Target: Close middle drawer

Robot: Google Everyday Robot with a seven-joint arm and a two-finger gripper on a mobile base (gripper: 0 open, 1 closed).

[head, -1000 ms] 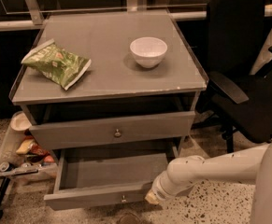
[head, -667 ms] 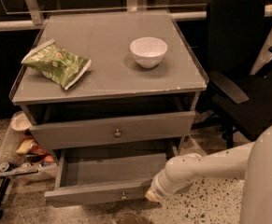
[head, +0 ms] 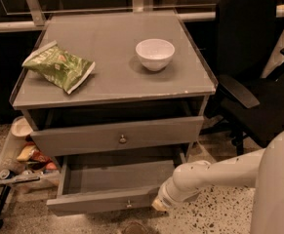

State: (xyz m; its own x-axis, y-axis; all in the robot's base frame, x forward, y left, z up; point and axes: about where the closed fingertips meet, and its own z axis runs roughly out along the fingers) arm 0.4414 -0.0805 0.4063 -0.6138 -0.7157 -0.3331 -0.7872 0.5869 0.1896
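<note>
The middle drawer (head: 102,199) stands pulled far out of the grey cabinet, its bare grey inside (head: 117,177) showing and its tiny metal knob (head: 128,204) at the centre of the flat front. My gripper (head: 157,205), at the end of the white arm (head: 214,172), is low at the right end of that drawer front, against or just beside it. The taller top drawer (head: 83,139) with the bigger round knob (head: 122,139) is slightly ajar above.
A green snack bag (head: 58,66) and a white bowl (head: 154,53) sit on the cabinet top (head: 107,87). A black office chair (head: 258,82) stands to the right. A cart with clutter (head: 24,157) is at the left, on speckled floor.
My arm's near part has swung further into view at the right. The gripper has stayed at the drawer front's right end, and the drawer has hardly moved.
</note>
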